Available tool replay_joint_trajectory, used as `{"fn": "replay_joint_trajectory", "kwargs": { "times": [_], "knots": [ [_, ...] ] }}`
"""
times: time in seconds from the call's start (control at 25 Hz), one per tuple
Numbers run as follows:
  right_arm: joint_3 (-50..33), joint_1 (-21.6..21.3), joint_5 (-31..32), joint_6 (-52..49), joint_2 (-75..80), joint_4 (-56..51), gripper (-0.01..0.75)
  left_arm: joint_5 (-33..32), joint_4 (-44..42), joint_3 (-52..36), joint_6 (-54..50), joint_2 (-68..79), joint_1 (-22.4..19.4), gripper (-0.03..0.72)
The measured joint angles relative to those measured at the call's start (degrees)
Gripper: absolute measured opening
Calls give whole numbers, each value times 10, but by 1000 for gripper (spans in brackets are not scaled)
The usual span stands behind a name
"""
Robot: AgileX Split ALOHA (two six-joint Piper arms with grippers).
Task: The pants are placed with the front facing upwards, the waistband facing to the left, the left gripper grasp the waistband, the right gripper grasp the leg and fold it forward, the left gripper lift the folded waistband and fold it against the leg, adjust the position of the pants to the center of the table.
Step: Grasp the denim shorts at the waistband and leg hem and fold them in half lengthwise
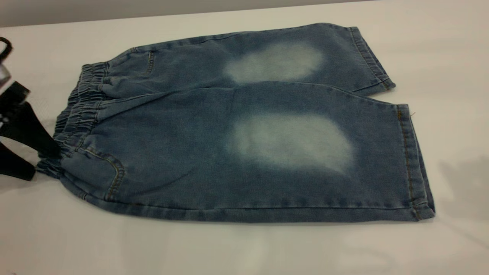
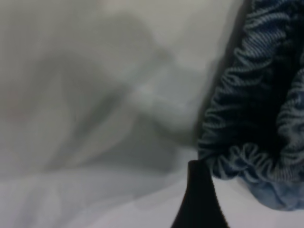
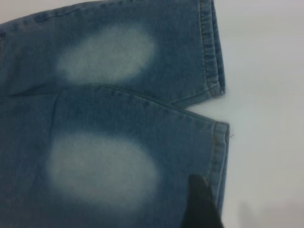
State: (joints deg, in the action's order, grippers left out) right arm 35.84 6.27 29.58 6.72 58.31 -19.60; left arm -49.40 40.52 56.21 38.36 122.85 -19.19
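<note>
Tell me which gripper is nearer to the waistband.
Left. The left gripper is right at the near end of the waistband, at the exterior view's left edge. The right gripper hangs over the leg near its hem, at the pants' opposite end.

The black wedge-fingered left gripper [image 1: 36,158] is cut off by the exterior view's left edge, so only part of its fingers and bracket shows at the ruched, darker blue elastic waistband [image 1: 78,110]; whether the fingers are closed on the cloth cannot be told. In the left wrist view only one black fingertip [image 2: 199,199] shows, the waistband [image 2: 256,118] runs off the frame, and the smooth white-grey table [image 2: 95,95] behind is a blur. The right gripper is outside the exterior view; in the right wrist view one dark, blurred fingertip [image 3: 202,204] shows over the blue denim knee-length shorts [image 3: 118,109], which are cropped there.
</note>
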Motion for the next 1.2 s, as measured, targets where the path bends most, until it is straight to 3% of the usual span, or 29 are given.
{"fn": "replay_joint_trajectory", "kwargs": {
  "times": [0.6,1.0,1.2],
  "knots": [
    [0,0,5,-1,0,0,408,46,13,0,-20,1,0,468],
    [0,0,5,0,0,0,408,-6,41,1,-22,23,-1,466],
    [0,0,10,-1,0,0,408,24,52,0,-30,30,0,394]
  ]
}}
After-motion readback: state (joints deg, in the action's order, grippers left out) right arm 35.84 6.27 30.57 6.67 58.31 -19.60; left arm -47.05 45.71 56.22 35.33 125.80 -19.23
